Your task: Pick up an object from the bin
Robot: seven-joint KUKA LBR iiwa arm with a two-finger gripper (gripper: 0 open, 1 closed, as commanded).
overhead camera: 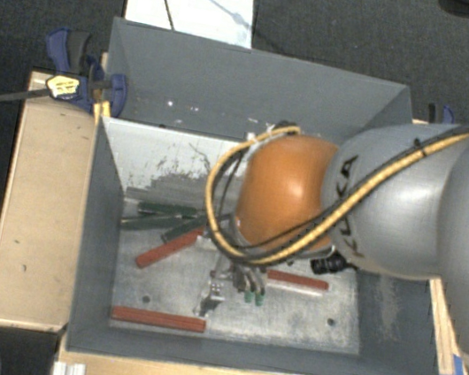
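Note:
My gripper hangs low over the middle of the bin floor, its upper part hidden under the arm's orange cover. The small dark green bits just to its right are part of the gripper's body. A short red stick lies flat a little further right. Left of the gripper a red stick rests at a slant, and a long red stick lies flat along the front wall below it.
Two dark green sticks lie crossed near the back left of the floor. The arm and its cables cover the bin's right and back middle. Bare floor shows at the front right.

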